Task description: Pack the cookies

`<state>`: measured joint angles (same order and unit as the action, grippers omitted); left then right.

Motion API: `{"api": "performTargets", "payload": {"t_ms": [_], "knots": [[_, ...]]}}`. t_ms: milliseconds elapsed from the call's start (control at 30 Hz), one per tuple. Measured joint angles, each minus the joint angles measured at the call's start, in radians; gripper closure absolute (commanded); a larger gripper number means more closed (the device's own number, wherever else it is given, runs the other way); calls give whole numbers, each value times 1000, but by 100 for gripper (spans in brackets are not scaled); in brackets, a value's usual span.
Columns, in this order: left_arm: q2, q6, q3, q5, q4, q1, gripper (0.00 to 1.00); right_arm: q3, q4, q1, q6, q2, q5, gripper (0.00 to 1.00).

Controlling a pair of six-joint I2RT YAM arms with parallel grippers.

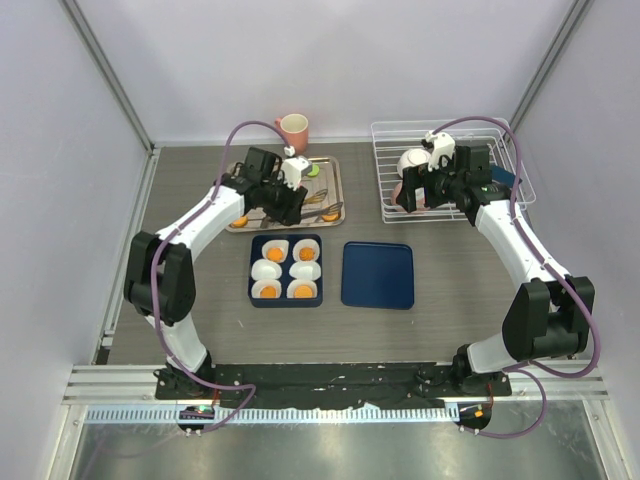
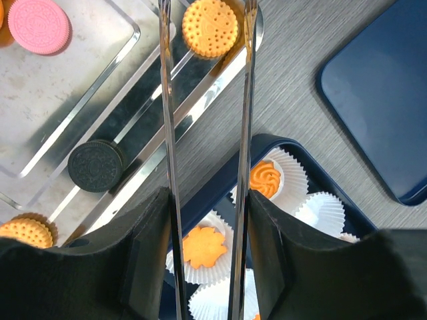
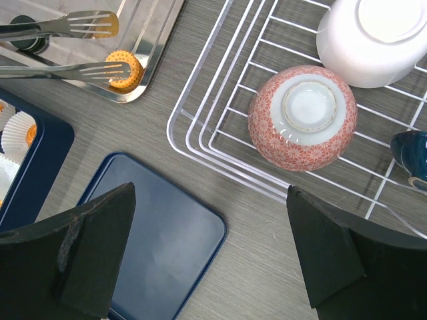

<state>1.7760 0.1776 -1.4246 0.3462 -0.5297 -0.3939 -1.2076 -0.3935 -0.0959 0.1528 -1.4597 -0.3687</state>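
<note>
Nearest the bases, the dark blue box (image 1: 285,304) held orange cookies (image 2: 265,179) in some of its paper cups while others stood empty, so packing was judged partly done. Beyond it, the left gripper (image 2: 208,200) clamped the tongs (image 2: 167,133), whose blades stood apart, straddling an orange cookie (image 2: 210,27) at the metal tray (image 2: 67,100) corner, presumably aligned for pickup. Farthest, the right gripper (image 3: 210,227) hung wide apart and empty beside the wire rack (image 3: 220,127), evidently kept clear.

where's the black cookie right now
In the left wrist view the black cookie lies on the metal tray, left of the tongs, between the pink cookie and an orange cookie.
</note>
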Motion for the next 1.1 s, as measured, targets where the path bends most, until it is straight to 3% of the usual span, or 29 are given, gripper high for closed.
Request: {"api": "performTargets", "payload": {"t_ms": [1100], "knots": [[0, 23, 47, -61, 2, -26, 52, 0, 0, 0, 3, 0, 0, 0]]}}
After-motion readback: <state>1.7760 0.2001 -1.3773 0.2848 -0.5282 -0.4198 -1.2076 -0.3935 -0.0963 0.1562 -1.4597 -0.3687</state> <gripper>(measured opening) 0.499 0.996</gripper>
